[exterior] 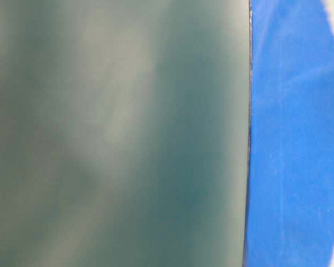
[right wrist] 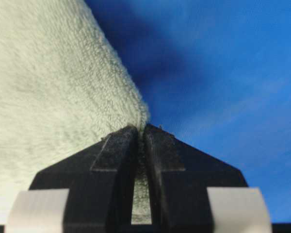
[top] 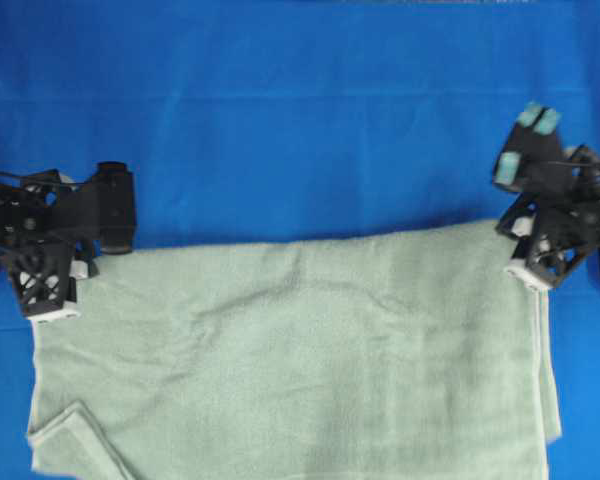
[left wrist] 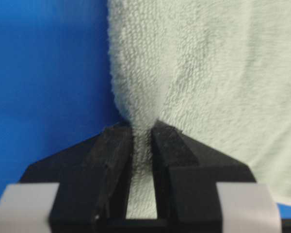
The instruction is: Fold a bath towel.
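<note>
The pale sage-green bath towel (top: pixel 300 360) lies across the near half of the overhead view, its far edge running from one gripper to the other. My left gripper (top: pixel 52 312) is shut on the towel's far left corner; in the left wrist view (left wrist: pixel 142 133) the terry cloth (left wrist: pixel 208 73) bunches between the jaws. My right gripper (top: pixel 530 275) is shut on the far right corner; in the right wrist view (right wrist: pixel 141 131) the towel edge (right wrist: pixel 48 82) is pinched between the jaws. The near left corner (top: pixel 75 425) is turned over. A blurred grey-green surface (exterior: pixel 117 133) fills most of the table-level view.
The bright blue table covering (top: pixel 300 110) spreads over the whole far half of the table and shows at the sides of the towel. It also shows in the table-level view (exterior: pixel 295 139) at the right.
</note>
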`<state>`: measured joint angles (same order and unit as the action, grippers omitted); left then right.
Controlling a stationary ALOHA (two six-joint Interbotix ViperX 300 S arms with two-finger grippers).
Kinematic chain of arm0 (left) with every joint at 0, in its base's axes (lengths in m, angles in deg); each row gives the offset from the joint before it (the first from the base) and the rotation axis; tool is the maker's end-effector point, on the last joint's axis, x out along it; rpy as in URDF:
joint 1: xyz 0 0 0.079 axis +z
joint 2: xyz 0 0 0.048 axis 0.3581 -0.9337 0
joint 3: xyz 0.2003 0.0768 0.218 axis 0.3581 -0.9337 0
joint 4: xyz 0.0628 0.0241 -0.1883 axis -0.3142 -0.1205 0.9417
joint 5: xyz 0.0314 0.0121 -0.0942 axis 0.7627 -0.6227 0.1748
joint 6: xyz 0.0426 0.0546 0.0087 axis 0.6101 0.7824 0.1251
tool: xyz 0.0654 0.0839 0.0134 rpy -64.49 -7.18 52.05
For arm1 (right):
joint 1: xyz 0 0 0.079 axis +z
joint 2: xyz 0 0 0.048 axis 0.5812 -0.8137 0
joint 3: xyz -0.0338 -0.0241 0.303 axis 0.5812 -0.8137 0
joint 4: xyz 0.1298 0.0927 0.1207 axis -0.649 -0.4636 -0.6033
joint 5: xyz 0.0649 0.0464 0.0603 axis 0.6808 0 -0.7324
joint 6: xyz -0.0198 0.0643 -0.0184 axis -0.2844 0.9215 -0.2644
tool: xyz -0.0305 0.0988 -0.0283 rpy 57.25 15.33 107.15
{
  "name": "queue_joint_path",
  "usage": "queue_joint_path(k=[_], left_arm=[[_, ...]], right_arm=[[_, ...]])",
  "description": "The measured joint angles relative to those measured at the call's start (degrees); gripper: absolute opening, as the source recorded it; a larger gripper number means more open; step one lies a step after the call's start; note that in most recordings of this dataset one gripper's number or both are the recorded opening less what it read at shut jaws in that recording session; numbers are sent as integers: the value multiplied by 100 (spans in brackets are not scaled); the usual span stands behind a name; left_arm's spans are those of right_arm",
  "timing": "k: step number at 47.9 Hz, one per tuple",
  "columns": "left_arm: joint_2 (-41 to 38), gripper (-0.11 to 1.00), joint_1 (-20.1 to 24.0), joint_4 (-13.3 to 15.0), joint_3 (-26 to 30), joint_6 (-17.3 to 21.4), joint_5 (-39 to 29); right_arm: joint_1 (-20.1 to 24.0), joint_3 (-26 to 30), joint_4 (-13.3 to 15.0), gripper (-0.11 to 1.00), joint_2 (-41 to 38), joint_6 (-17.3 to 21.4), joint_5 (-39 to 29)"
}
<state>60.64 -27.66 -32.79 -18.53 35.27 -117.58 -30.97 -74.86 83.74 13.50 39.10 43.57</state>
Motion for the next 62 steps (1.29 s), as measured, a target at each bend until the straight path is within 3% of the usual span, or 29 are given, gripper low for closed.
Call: queue_joint_path(k=[8,13,16,22,27,36,46,55,62], left_arm=[[879,9,-35,0,615,-141,-580],[1318,9,-53,0,1055,-334,-800],[1512,9,-53,0,1292,-422,-896],[1652,9,-149,0,1705,-694,-1055],[1591,9,-343,0,1934,-1002,-1143],[1362,9,-861,0,2206,-1556,-1099],[914,9,-1362,-18,2487,-1881,-387],[141,9,-1890,-35,2988,-1890,299],[-624,9,-2197,-62,3542,-1890,589]], right_arm=[[18,483,659,8,1099,0,-554],[18,738,1371,7,1547,53,-721],[-26,888,1942,8,1670,123,-738],[-404,1151,2900,7,1608,404,-756],[-870,1310,3349,7,1345,483,-729],[-1213,1424,3498,8,896,492,-536],[-1169,1441,3428,7,1345,501,-976],[-396,1547,3217,8,2215,510,-1934],[369,1591,3120,8,2399,536,-2338]])
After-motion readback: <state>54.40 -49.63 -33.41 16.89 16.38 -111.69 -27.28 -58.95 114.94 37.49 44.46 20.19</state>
